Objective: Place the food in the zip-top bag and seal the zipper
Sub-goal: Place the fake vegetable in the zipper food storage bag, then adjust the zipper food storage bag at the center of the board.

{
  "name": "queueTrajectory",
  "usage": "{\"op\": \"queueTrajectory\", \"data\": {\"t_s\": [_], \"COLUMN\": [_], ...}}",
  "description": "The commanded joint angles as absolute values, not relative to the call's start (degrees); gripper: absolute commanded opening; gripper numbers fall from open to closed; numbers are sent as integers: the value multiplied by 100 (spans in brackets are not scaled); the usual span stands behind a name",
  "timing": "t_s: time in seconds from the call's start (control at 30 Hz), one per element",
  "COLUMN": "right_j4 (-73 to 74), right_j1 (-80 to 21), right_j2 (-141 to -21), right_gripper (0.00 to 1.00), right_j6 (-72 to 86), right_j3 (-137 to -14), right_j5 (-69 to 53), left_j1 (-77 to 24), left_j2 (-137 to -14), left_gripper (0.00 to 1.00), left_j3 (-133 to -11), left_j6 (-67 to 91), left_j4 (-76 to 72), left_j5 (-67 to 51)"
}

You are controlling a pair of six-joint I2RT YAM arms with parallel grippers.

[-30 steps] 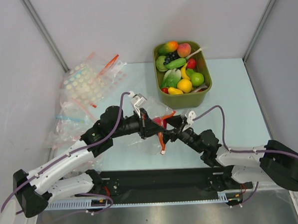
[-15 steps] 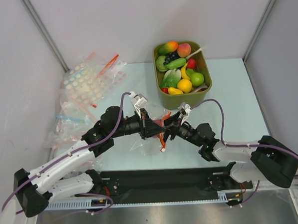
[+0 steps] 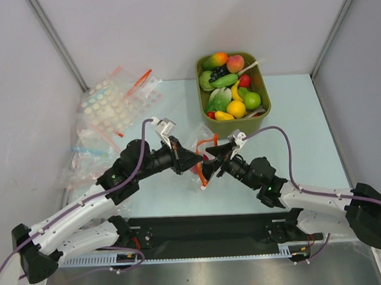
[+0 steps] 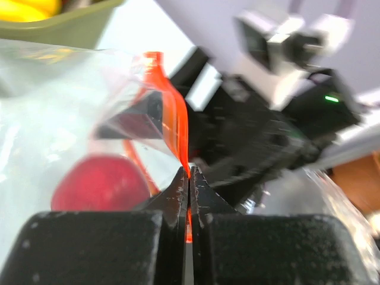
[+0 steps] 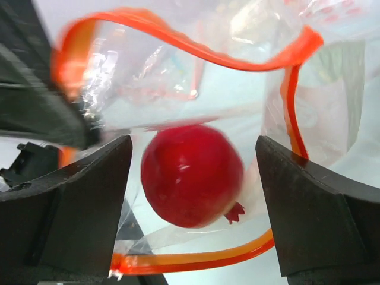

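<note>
One zipper point(image 4: 177, 127) sat pinched between our left fingers point(image 4: 170, 200). Our right fingers point(image 5: 68, 199) gaped wide before the bagged red food point(image 5: 193, 175).

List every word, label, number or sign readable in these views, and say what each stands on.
None can be read. The clear plastic zip-top bag, its red-orange zip strip, the olive-green rectangular tub and the clear bags printed with white dots show no lettering.

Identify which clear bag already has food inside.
The zip-top bag at the table's centre: a red fruit sits inside it. The bags piled at left show none.
</note>
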State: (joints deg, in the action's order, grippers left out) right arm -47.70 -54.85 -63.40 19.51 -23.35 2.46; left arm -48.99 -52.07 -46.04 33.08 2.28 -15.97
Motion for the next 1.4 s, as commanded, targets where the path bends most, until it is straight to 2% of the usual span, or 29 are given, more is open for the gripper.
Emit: {"op": "queueTrajectory", "data": {"t_s": [0.0,0.13,0.23,0.37,0.4,0.47,0.67,0.93,1.07,1.3,1.33,1.37], "right_j4": [-4378,-4158,-3982,-3562,-3438,-3052,-2629,-2066,-2030,-1890,-1916,-1933], "right_j1": [-5572,-5581,-5581,-5581,-5581,-5572,-5572,-5581,-5564,-5187,-5142,-5107], "right_j2": [-6065,-6012,-6003,-5924,-5906,-5897,-6091,-6415,-6574,-6785,-6794,-6811], "right_gripper": [89,98,97,88,81,77,72,65,55,54,50,33], "right_j6": [1652,1635,1617,1670,1644,1661,1714,1740,1793,2197,2241,2276], "right_j3": [-2637,-2707,-2777,-2865,-2944,-3049,-3313,-3691,-3770,-3841,-3841,-3841], "right_j5": [790,809,896,1195,1274,1353,1450,1512,1293,871,774,582], "left_j1": [-4799,-4781,-4781,-4781,-4781,-4781,-4781,-4781,-4781,-4781,-4781,-4781], "left_j2": [-5107,-5063,-5063,-4992,-4966,-4835,-4562,-4649,-4623,-4544,-4553,-4561], "left_gripper": [0,0,0,0,0,0,0,0,0,0,0,0], "left_j3": [-4474,-4421,-4421,-4447,-4447,-4438,-4395,-4447,-4447,-4430,-4438,-4438], "left_j6": [3419,3428,3419,3393,3349,3314,3226,3147,3146,3129,3129,3129], "left_j4": [343,308,316,465,501,641,861,905,914,914,905,905], "left_j5": [-818,-756,-712,-467,-379,-45,746,765,756,730,721,712]}}
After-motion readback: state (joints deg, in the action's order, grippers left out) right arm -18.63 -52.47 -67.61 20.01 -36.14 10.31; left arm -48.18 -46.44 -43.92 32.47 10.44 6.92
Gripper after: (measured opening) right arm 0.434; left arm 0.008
